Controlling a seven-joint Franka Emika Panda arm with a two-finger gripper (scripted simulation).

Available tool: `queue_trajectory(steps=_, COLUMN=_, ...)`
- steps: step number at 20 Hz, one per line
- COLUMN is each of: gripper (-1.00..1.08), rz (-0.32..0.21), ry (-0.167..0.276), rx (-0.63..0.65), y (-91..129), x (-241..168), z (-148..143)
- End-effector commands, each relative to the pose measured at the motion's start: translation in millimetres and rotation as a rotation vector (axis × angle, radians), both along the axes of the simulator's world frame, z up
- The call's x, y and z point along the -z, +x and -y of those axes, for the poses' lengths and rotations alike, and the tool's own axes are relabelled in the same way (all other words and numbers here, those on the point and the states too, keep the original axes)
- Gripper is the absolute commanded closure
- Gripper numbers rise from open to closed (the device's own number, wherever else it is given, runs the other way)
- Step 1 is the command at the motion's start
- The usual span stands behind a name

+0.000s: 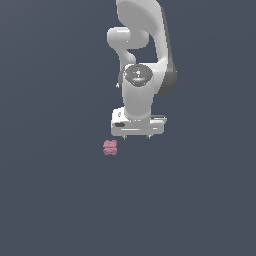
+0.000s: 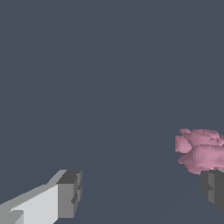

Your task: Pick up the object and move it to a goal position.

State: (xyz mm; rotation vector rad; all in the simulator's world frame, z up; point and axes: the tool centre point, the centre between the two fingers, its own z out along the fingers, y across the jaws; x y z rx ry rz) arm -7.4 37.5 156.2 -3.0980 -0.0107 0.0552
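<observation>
No writing, brand mark or label can be read on anything in either view. The arm is rendered as smooth, glossy white rounded shells w/ dark grey seams & a grey disc at the wrist joint. The gripper is a flat, boxy white body, seen pointing down in the exterior view. Its fingers are blocky, w/ matte grey faceted pads; in the wrist view they are seen spread wide apart, nothing held between them. The object is a small dusty-pink clump, lumpy & bumpy like a raspberry, far smaller than the gripper. In the exterior view it is seen just below the gripper & off toward that view's left, apart from it. In the wrist view it appears close beside one dark fingertip; contact cannot be told. The ground is a plain, flat slate-blue surface w/o texture.
</observation>
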Motion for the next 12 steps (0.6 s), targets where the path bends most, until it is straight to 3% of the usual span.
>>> queue_trajectory(steps=1, gripper=-0.92, rz=0.000, ry=0.000, rx=0.000, y=0, x=0, z=0)
queue_trajectory(steps=12, gripper=-0.92, rz=0.054, ry=-0.007, rx=0.052, y=16, x=-30, z=22)
